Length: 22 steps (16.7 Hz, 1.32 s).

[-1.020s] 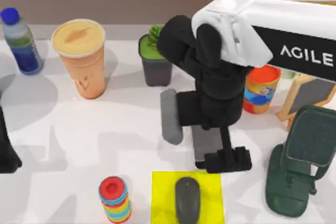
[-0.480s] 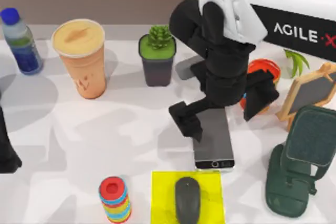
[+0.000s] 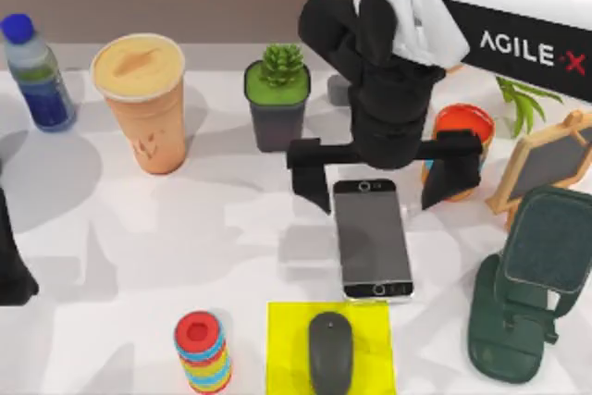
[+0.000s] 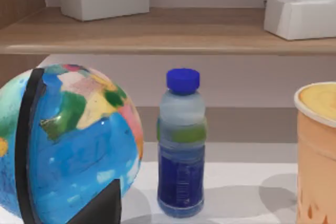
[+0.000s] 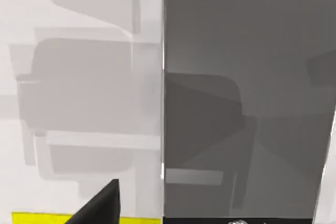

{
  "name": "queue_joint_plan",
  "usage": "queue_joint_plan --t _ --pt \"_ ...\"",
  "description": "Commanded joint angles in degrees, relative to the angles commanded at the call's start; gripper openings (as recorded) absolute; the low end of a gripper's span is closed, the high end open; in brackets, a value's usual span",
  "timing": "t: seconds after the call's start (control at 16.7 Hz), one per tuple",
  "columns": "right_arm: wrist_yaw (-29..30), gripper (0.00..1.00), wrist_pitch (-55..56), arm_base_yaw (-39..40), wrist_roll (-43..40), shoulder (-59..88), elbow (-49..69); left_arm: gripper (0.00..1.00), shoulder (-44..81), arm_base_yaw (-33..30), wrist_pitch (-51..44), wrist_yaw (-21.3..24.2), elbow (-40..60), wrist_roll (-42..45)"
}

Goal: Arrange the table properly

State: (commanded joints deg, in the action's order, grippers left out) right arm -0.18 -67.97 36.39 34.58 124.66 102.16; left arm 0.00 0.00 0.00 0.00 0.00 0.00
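Right gripper (image 3: 384, 178) hovers over the far end of the smartphone (image 3: 372, 240), jaws spread wide, holding nothing. The phone lies flat on the white table (image 3: 120, 228), long axis running front to back, near end just beside the yellow mat (image 3: 287, 339) carrying the mouse (image 3: 330, 351). The fingers straddle the phone's short width, so the phone sits just below and toward the table's front edge. Phone stand (image 3: 523, 302) is near, on the right. Right arm is nearer; left arm is parked at the left edge by the globe (image 4: 68, 145).
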Motion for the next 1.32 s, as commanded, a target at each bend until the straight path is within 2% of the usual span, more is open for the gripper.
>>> queue_joint_plan --t 0.36,0.78,1.08,1.32 --pt "0.0 1.00 0.1 0.3 0.0 -0.2 -0.3 1.00 0.0 0.0 0.0 0.0 0.0 0.0" --pt "0.0 1.00 12.5 0.1 0.2 3.7 -8.4 1.00 0.0 0.0 0.0 0.0 0.0 0.0" --pt "0.0 1.00 13.7 0.1 0.2 4.3 -9.5 1.00 0.0 0.0 0.0 0.0 0.0 0.0" --pt "0.0 0.70 13.7 0.1 0.2 4.3 -9.5 1.00 0.0 0.0 0.0 0.0 0.0 0.0"
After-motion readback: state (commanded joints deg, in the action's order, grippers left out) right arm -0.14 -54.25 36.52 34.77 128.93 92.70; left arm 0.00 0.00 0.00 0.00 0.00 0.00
